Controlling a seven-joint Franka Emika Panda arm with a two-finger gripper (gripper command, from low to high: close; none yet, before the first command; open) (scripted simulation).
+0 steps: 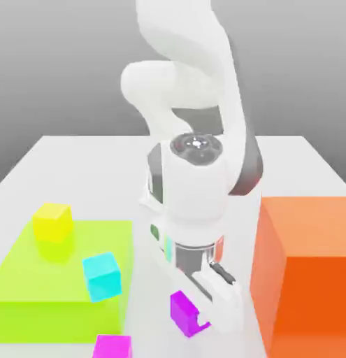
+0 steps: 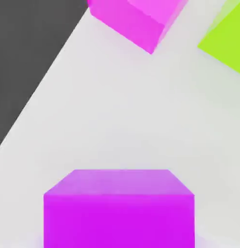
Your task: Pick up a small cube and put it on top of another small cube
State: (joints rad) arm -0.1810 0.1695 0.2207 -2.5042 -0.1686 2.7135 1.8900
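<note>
"Where's the cube to lift?"

"The small purple cube [image 1: 181,313] is at the claw [image 1: 200,320], between the broad lime-green block [image 1: 56,321] and the large orange block [image 1: 308,301]. I can't tell whether the claw is spread or pinching it."

"How should the grip go?"

"Squarely, I'd say. In the hand view the cube's near edge runs straight across, so keep that alignment, press evenly on opposite faces, and confirm the hold before rising straight up off the white table [image 1: 154,339]. A skewed pinch could twist it."

"And the stacking target?"

"The task names none; the small magenta cube [image 1: 112,347] is one candidate."

"Any labels?"

"No readable brand or writing."
</note>
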